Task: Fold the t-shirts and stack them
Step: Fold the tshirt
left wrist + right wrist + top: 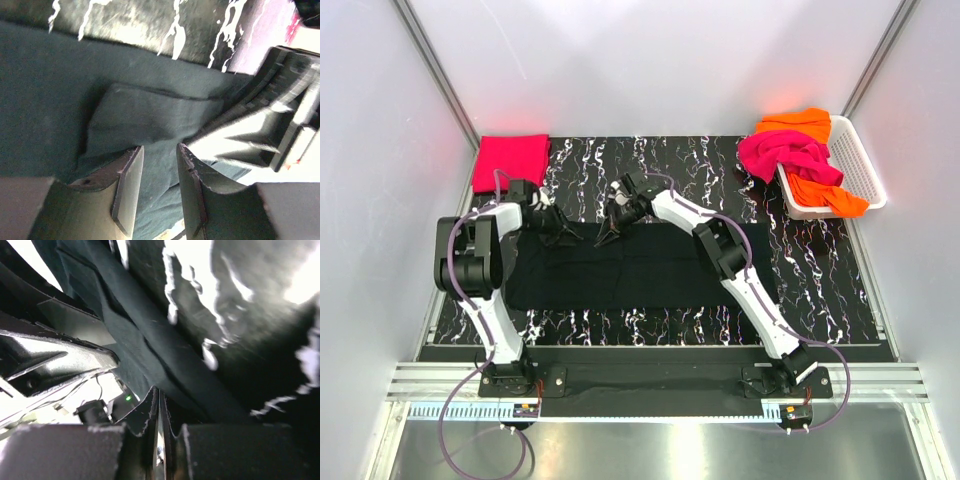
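Black t-shirt (pixel 640 270) lies spread flat across the middle of the dark marbled table (pixel 650 165), directly in front of both arms. That leaves its far hem within easy reach of each pincer. The left gripper (pixel 563 234) hovers low over that hem with its jaws parted, and cloth shows through the gap between them, so it grips nothing. Just beside it, the right gripper (pixel 609 234) has its jaws drawn to a thin slit at the same hem and appears to pinch a fold of the fabric. Working side by side on one edge probably lets the arms lift it evenly for a fold. A red-pink t-shirt (pixel 510 160) sits folded at the far left corner, likely the base of the stack. The magenta t-shirt (pixel 785 152) and orange t-shirt (pixel 800 122) spill crumpled from a white basket (pixel 860 165) at the far right.
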